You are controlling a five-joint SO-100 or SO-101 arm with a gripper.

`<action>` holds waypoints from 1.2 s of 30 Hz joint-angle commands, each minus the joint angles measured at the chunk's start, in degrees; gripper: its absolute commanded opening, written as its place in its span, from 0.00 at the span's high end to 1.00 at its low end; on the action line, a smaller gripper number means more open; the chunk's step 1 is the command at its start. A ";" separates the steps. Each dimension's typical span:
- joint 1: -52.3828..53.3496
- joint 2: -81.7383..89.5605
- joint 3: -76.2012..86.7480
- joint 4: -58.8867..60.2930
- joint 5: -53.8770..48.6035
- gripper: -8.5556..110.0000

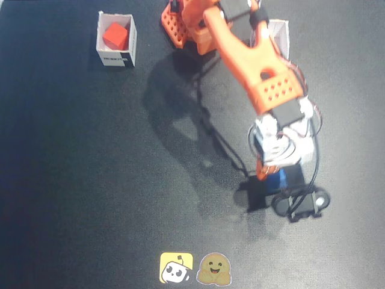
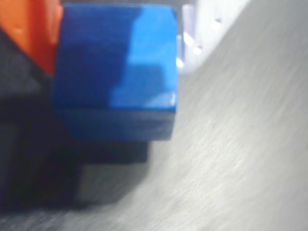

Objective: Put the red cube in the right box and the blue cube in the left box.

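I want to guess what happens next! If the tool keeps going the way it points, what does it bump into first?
Probably the blue cube, which sits right between the tool's two sides in the wrist view, with the dark table just under it.

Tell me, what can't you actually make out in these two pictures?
- Second white box: fixed view, mostly hidden behind the orange arm.
- Blue cube: fixed view, mostly covered by the gripper.
- Whether the cube is lifted: wrist view too blurred.
- Red cube's box label: too small.
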 commanded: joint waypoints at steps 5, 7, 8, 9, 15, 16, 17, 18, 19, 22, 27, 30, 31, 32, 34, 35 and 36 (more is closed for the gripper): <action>-3.60 12.30 5.45 3.69 -0.79 0.85; -4.04 13.62 6.06 5.62 -1.76 0.85; -4.31 14.33 6.15 6.77 -2.11 0.85; -4.57 15.03 6.15 7.82 -2.55 0.85; -7.47 20.74 9.58 12.30 -2.64 0.85; -8.09 21.27 9.76 13.36 -2.55 0.85; -8.70 22.06 10.11 14.06 -2.46 0.85; -9.40 22.85 10.72 14.77 -2.29 0.85; -10.11 23.91 11.60 15.38 -2.11 0.85; -11.78 26.46 13.97 17.05 -2.02 0.85; -13.97 30.41 15.47 21.71 -3.08 0.85; -16.08 35.42 18.11 23.20 -2.99 0.85; -16.79 37.00 18.98 23.64 -2.99 0.85; -17.40 38.23 19.78 24.08 -2.99 0.85; -18.46 40.34 20.92 25.22 -2.99 0.85; -18.98 41.04 21.36 25.84 -2.99 0.85; -19.51 41.40 21.62 26.37 -2.90 0.85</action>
